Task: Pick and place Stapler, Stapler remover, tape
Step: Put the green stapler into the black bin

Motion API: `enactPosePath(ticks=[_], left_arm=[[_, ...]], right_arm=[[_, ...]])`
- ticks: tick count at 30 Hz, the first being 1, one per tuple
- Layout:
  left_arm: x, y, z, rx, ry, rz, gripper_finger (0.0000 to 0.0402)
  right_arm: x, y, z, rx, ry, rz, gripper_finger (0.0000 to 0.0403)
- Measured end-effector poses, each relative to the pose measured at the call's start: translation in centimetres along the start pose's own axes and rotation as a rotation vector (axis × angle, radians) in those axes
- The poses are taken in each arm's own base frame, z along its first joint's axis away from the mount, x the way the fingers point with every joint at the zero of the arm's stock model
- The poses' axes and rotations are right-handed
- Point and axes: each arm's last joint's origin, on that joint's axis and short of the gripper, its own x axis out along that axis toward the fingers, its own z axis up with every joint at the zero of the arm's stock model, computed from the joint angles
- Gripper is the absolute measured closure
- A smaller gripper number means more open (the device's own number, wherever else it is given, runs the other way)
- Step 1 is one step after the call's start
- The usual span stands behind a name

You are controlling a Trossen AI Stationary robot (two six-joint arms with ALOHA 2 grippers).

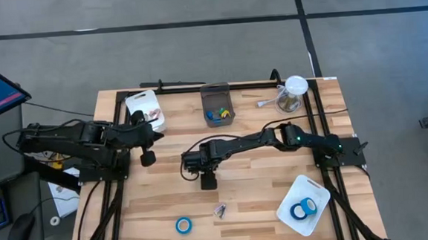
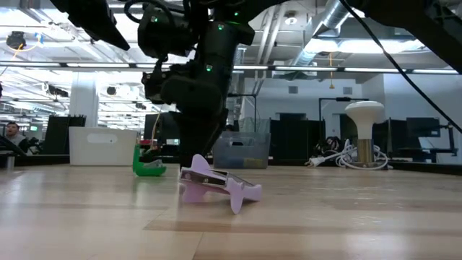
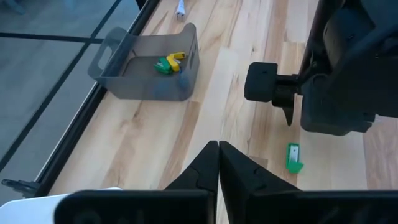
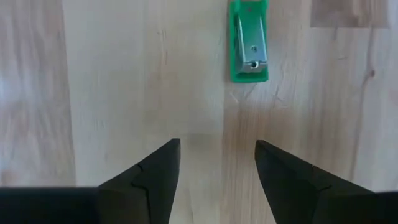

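Lying on the bare wood mid-table, the green stapler (image 4: 249, 42) sits just ahead of the right gripper (image 4: 217, 163), whose fingers are partly open. This looks like the approach before a pick; next it should move forward, straddle the stapler, then close. The left gripper (image 3: 218, 163), pinched closed, waits near the table's left edge.

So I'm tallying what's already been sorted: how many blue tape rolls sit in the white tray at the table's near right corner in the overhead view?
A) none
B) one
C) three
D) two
D: the high view shows two blue tape rolls side by side inside the white tray, while a third roll lies alone on the bare table.
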Motion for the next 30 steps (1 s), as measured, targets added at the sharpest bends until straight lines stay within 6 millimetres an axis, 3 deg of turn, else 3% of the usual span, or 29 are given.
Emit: enactPosePath(ticks=[11,30], left_arm=[[0.0,0.0,0.0,0.000,0.000,0.000,0.0398],[0.0,0.0,0.0,0.000,0.000,0.000,0.0398]], right_arm=[[-1.9,-0.5,1.6,0.032,-0.097,0.002,0.0213],[-2.2,-1.5,2.8,0.046,-0.211,0.031,0.0206]])
